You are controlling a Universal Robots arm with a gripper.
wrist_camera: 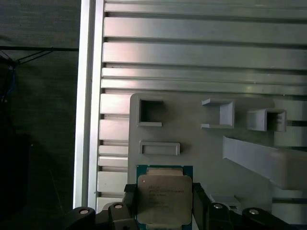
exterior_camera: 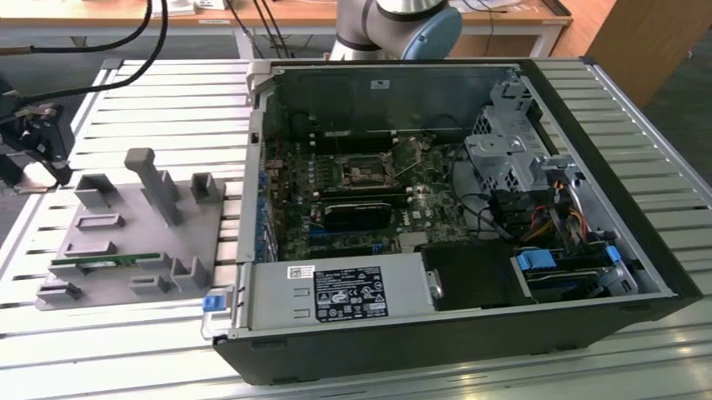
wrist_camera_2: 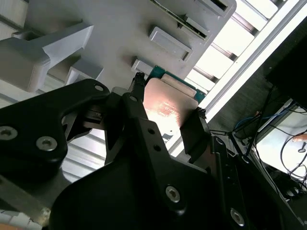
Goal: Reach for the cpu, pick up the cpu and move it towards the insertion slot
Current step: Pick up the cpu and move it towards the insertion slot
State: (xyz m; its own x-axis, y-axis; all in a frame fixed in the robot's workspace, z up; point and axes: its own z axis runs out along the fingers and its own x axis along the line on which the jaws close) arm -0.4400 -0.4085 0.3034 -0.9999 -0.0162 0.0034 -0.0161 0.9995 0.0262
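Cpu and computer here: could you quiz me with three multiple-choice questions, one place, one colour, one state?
1. Where is the cpu? A on the floor; B between the gripper's fingers; C on a shelf.
2. What colour is the holder plate? A red; B grey; C yellow.
3. The computer case is: A open-sided; B closed; C upside down.
Answers: B, fingers grip its sides in both wrist views; B, plainly grey; A, the insertion slot shows inside.

Tall grey posts (exterior_camera: 156, 187) and case wall (exterior_camera: 256, 150) between claw (wrist_camera: 164, 203) and insertion slot (exterior_camera: 365, 172), slot unobstructed from above
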